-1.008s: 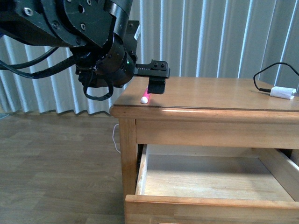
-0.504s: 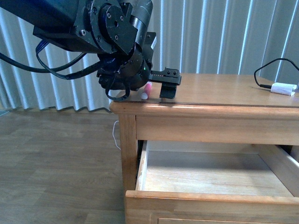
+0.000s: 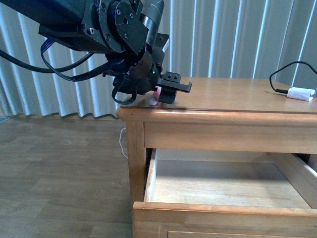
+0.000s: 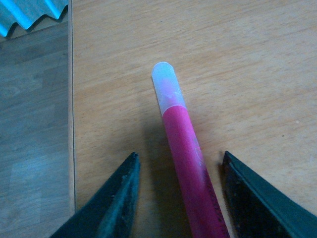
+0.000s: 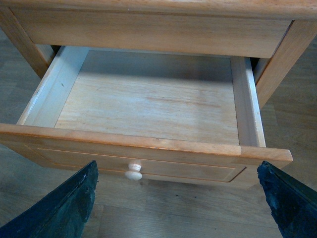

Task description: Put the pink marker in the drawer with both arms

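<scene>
The pink marker lies on the wooden tabletop near its left front corner; only a bit of it shows in the front view. My left gripper is open and straddles the marker, one finger on each side, with a gap to both. In the front view the left gripper sits low over that corner. The drawer is pulled open and empty, its round knob on the front panel. My right gripper is open above the drawer's front, holding nothing. The drawer also shows in the front view.
A small white adapter with a black cable lies at the table's right end. Grey curtains hang behind. The table's left edge is close beside the marker, with wooden floor below.
My left gripper has dropped lower over the table corner and closed in on the marker, which lies in the same spot. The drawer stays open.
</scene>
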Controlling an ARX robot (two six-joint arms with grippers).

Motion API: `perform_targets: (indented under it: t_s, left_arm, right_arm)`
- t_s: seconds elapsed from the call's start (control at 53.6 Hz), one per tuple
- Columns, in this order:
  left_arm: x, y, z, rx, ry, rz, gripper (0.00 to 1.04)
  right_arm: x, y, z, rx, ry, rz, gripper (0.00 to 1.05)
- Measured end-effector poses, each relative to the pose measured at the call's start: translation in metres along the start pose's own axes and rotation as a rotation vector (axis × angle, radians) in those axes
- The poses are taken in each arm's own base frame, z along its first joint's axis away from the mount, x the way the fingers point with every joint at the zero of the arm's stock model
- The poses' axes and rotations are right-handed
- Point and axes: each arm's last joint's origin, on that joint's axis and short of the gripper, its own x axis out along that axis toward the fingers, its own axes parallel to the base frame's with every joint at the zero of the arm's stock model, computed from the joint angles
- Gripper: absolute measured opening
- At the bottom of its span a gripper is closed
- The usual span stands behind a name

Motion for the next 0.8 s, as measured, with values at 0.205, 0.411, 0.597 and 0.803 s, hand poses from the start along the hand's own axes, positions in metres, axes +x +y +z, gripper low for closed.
perform_targets:
  t_s: [0.205, 0.411, 0.597, 0.803]
  left_arm:
    - [0.001, 0.001, -0.004, 0.015, 0.002, 0.015, 0.18]
    - [-0.007, 0.004, -0.008, 0.044, -0.034, -0.010, 0.15]
    - [-0.036, -0.002, -0.017, 0.111, -0.096, -0.243, 0.15]
    - [-0.095, -0.017, -0.021, 0.235, -0.186, -0.459, 0.15]
  right_arm:
    - [0.000, 0.000, 0.000, 0.000, 0.000, 0.000, 0.96]
    - [0.000, 0.000, 0.000, 0.000, 0.000, 0.000, 0.96]
    - [0.000, 0.000, 0.000, 0.000, 0.000, 0.000, 0.96]
    - [0.000, 0.000, 0.000, 0.000, 0.000, 0.000, 0.96]
